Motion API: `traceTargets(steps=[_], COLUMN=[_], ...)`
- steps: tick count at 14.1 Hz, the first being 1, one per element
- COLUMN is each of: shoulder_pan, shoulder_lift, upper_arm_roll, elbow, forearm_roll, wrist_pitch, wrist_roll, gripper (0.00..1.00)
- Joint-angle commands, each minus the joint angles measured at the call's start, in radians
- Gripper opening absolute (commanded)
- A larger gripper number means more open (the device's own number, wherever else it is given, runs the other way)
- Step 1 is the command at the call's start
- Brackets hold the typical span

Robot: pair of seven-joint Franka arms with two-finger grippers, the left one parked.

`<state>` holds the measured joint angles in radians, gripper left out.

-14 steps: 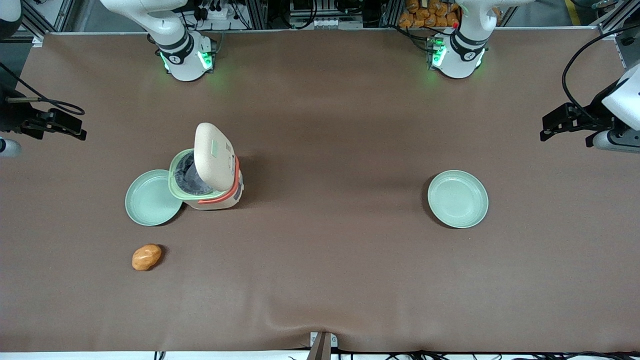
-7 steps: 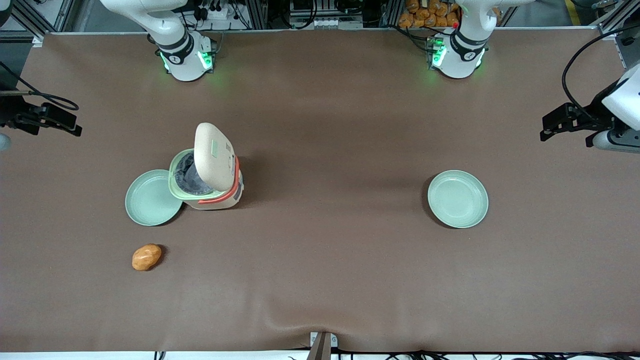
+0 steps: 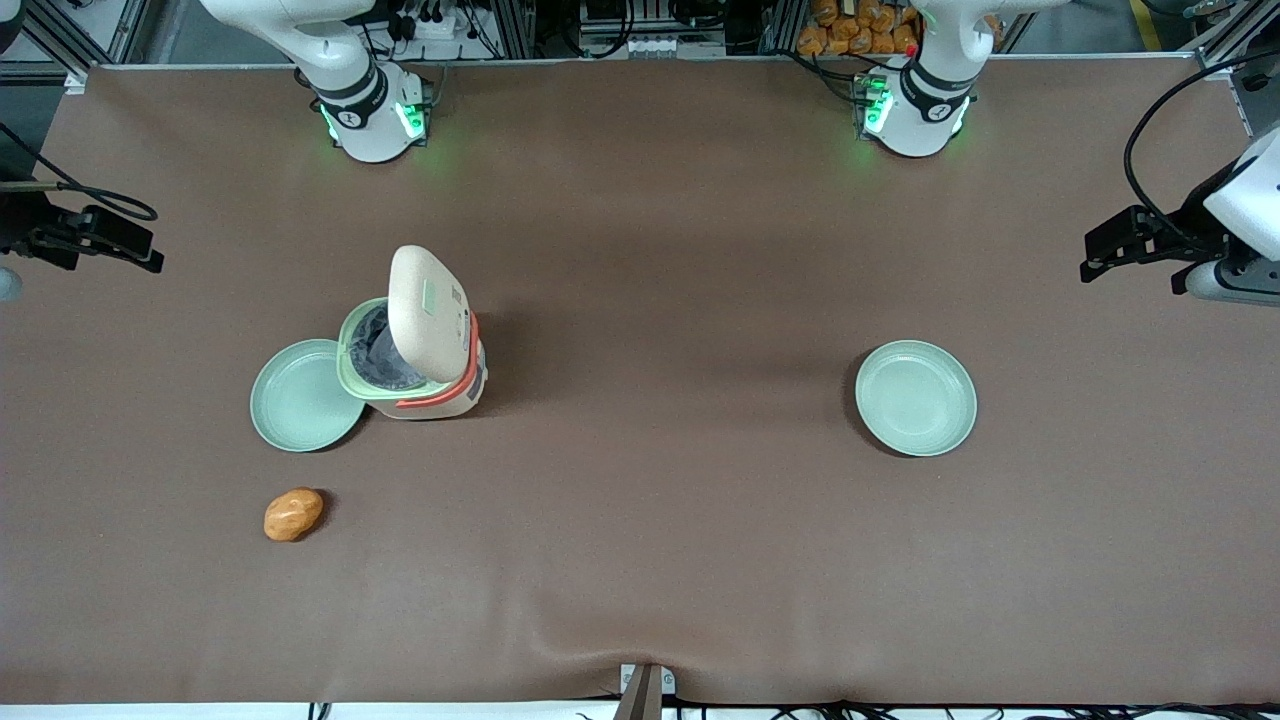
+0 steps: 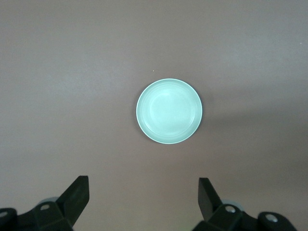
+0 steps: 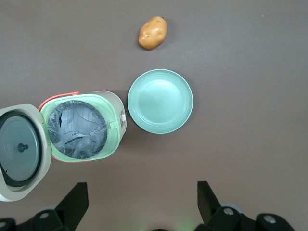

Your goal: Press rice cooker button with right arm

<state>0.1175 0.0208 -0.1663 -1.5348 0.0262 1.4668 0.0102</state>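
Retreat was the only change. Over the last second the right arm's gripper (image 3: 110, 238) had drawn a little farther from the front camera, at the working arm's end of the table, and in the last half second it had not shifted at all. It hung well apart from the rice cooker, and in the right wrist view its two black fingers (image 5: 72, 202) stood spread wide with nothing between them. Nothing on the table had moved in that time. Next came a pale green plate (image 3: 303, 396) just beside the cooker, though whether the two touched could not be told, and a potato (image 3: 293, 514) nearer the front camera than that plate. The rice cooker (image 3: 440, 395) sat toward the working arm's end of the table with its cream lid (image 3: 428, 315) swung up and the dark pot (image 5: 77, 130) exposed inside the green rim. The button (image 3: 429, 296) showed as a small green pad on the raised lid's outer face. With the lid up and the arm withdrawn, the press looked already done, with no step left in hand. A second plate (image 3: 915, 397) lay alone toward the parked arm's end. Counted: one cooker, one button, two plates, one potato.
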Motion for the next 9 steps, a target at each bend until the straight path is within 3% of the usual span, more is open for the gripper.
traceTargets(steps=[1,4,9], shoulder_pan=[-0.010,-0.010,-0.010], shoulder_lift=[-0.009,-0.009,-0.009], upper_arm_roll=[0.007,0.008,0.008], elbow=[-0.001,-0.001,-0.001], forearm_roll=[-0.002,-0.038,-0.039], wrist_pitch=[-0.005,0.000,0.000], wrist_roll=[0.010,0.005,0.008], gripper=[1.00,1.00,1.00])
